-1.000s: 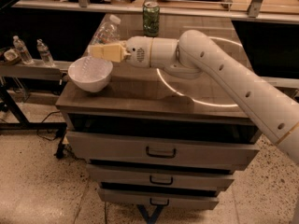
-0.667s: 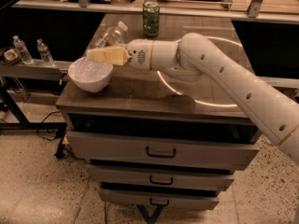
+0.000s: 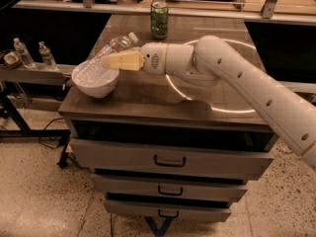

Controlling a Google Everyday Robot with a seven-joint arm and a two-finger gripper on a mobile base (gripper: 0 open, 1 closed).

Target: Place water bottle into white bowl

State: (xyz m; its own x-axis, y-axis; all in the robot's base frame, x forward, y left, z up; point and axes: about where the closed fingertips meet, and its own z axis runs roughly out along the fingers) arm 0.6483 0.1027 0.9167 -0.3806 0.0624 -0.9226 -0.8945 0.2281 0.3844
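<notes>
The water bottle [image 3: 114,44] is clear with a white cap. It lies tilted, with its base down inside the white bowl [image 3: 97,88] and its cap pointing up to the right. The bowl stands at the front left corner of the wooden cabinet top [image 3: 148,100]. My gripper [image 3: 110,61], with yellowish fingers [image 3: 126,61], reaches in from the right and sits over the bowl's right rim. It is open at the bottle's lower middle. The bottle's base blends with the bowl's inside.
A green drink can [image 3: 159,19] stands at the back of the top. Two tiny bottles [image 3: 23,53] stand on a low shelf to the left. A white ring mark [image 3: 224,108] lies under my arm. Drawers [image 3: 170,160] are below the front edge.
The gripper has lowered the bottle a little; its base now sits deeper inside the bowl. The bowl and the can have not moved.
</notes>
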